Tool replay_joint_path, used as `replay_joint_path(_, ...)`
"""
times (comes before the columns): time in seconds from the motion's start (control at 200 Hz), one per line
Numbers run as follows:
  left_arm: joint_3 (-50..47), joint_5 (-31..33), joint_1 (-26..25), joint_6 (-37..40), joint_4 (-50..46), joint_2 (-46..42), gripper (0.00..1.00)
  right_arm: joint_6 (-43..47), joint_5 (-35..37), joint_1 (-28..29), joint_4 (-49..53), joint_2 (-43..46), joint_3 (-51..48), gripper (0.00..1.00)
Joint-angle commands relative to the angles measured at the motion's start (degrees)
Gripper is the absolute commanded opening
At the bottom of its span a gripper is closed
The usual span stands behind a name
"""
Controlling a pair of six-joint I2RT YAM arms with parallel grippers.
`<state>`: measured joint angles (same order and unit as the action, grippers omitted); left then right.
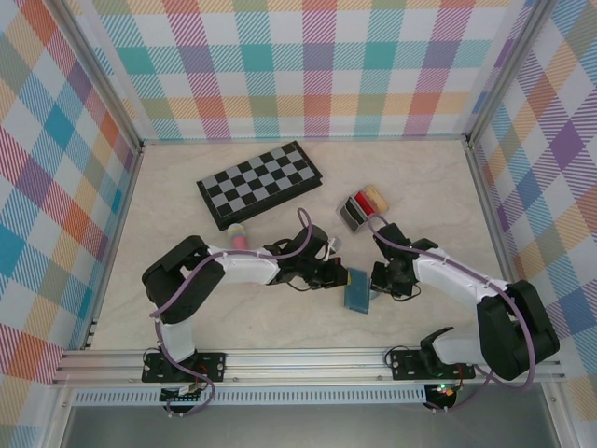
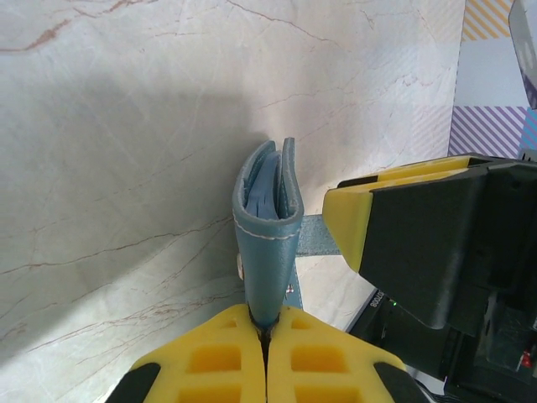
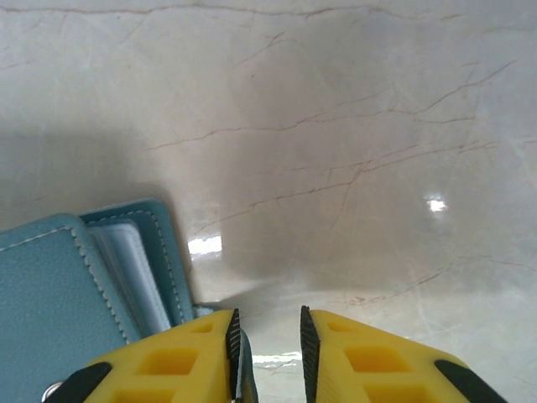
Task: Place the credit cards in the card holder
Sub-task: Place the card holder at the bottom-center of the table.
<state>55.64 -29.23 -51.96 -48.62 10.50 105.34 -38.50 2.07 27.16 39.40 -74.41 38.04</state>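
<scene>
Far up and left of the small flat teal-blue leather wallet [image 1: 357, 290] lies a black and grey folding chessboard [image 1: 261, 184]. The left gripper [image 1: 333, 276] is at the wallet's left side. From above its fingers are hard to make out, but its wrist camera shows the yellow pads [image 2: 226, 361] pressed together on the wallet's near edge, with paler blue layers inside. The right gripper [image 1: 381, 280] is just right of the wallet. Its own camera shows a narrow gap with nothing in it. Up and right of the wallet, a small grey tray [image 1: 353, 217] holds red and tan cards [image 1: 367, 200], too small to count.
</scene>
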Motion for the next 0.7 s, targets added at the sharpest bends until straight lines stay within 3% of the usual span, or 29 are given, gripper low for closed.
replay_joint_path(0.0,-0.4,0.7,0.5,0.2,-0.7,-1.8,0.0,0.2,-3.4,0.0,-0.4,-0.6,-0.1,0.28)
replay_joint_path(0.185,-0.5,1.7,0.5,0.2,-1.5,-1.9,0.0,0.5,-5.2,0.0,-0.7,-0.5,-1.2,0.26)
replay_joint_path(0.3,-0.5,3.5,0.5,0.4,-3.3,-2.0,0.0,1.1,-6.1,0.0,-0.6,0.1,-0.9,0.1)
replay_joint_path(0.375,-0.5,6.6,0.5,1.0,-6.6,-2.8,0.09,1.9,-7.2,0.0,-1.0,1.1,-0.1,0.04)
replay_joint_path(0.53,-1.2,16.4,0.5,2.1,-15.4,-6.9,0.42,4.1,-12.7,0.0,-3.4,4.9,2.4,0.03)
replay_joint_path(0.695,-1.8,19.5,0.5,3.7,-17.7,-12.2,0.59,5.0,-18.0,0.0,-4.4,6.8,5.5,0.04)
